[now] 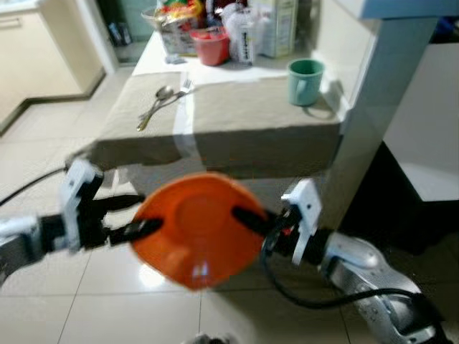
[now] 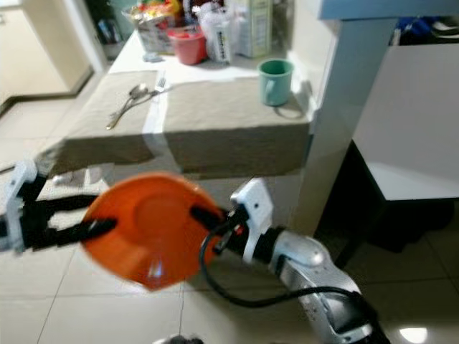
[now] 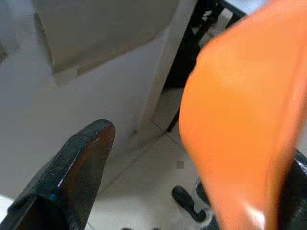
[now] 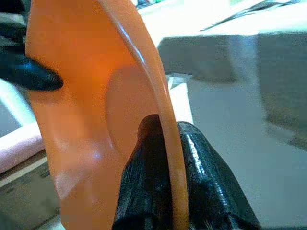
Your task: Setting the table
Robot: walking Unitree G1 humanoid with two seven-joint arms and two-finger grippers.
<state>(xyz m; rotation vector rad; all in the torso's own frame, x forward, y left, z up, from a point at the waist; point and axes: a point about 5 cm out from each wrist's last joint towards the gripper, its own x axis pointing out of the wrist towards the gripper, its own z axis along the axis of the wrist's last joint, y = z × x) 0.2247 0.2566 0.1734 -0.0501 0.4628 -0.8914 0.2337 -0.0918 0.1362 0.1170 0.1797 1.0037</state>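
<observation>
In the left eye view we hold an orange plate (image 1: 195, 229) in the air in front of the table (image 1: 244, 122), below its near edge and above the tiled floor (image 1: 107, 301). Our right gripper (image 1: 247, 218) has its jaws closed on the plate's right rim, one finger lying across the upper face. Our left gripper (image 1: 136, 218) meets the plate's left rim, one finger touching the edge and the other spread above it. On the table a grey cloth (image 1: 237, 107) covers the near part. A spoon (image 1: 154, 104) and a fork (image 1: 176, 93) lie together near the cloth's far left corner. A green mug (image 1: 305, 81) stands at the far right corner of the cloth. A red cup (image 1: 211, 46) and white containers (image 1: 247, 32) crowd the table's far edge.

In the right eye view the same scene shows, with the plate (image 2: 147, 229) between the two grippers and the mug (image 2: 276, 81) near the table's right edge.

In the left wrist view one black finger (image 3: 72, 182) stands well apart from the plate (image 3: 240, 120), so these jaws are open.

In the right wrist view two black fingers (image 4: 201, 187) pinch the plate's rim (image 4: 158, 120) between them, and the left gripper's fingertip (image 4: 33, 76) touches the far edge.
</observation>
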